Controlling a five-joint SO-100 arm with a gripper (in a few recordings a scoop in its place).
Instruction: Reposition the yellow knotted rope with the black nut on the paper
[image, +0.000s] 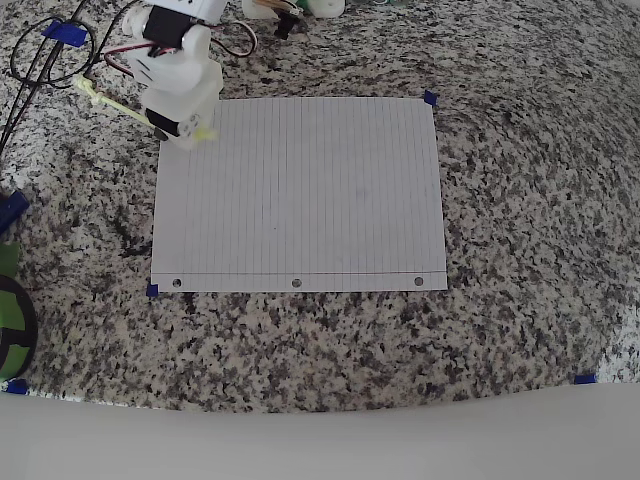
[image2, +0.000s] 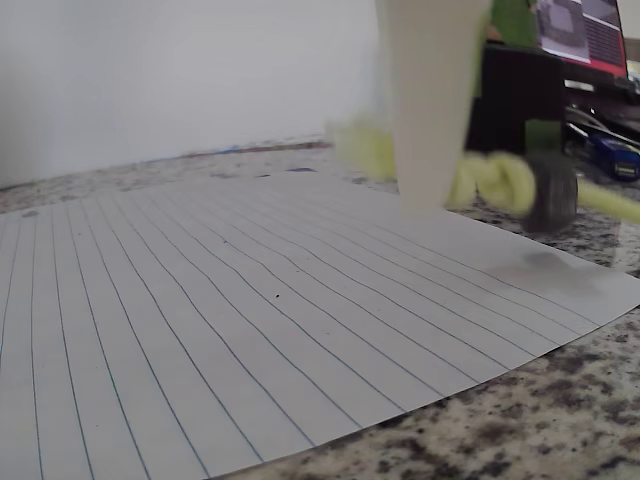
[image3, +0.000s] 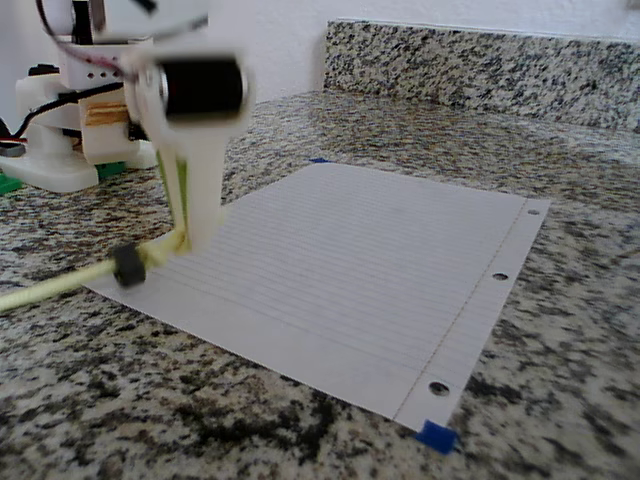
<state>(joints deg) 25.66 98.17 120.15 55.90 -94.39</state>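
Note:
The paper (image: 300, 190) is a white lined sheet lying flat on the granite counter, with punched holes along its near edge. My white gripper (image: 188, 128) stands at the sheet's top-left corner in the overhead view, shut on the yellow knotted rope (image: 108, 99). The rope's free length runs off the paper up and to the left over the granite. In the wrist view a knot (image2: 492, 180) sits right beside the white finger (image2: 430, 110), and the black nut (image2: 553, 192) hangs next to the knot, just above the sheet (image2: 200, 300). In the fixed view the nut (image3: 128, 265) sits at the paper's corner (image3: 350, 260), below the gripper (image3: 195, 235).
Black cables (image: 30, 60) loop at the overhead view's top left, beside the arm. Blue tape marks (image: 430, 98) pin the sheet's corners. A green object (image: 10, 310) sits at the left edge. A granite backsplash (image3: 480, 70) rises behind the counter; the arm's base (image3: 50, 140) stands at the back left.

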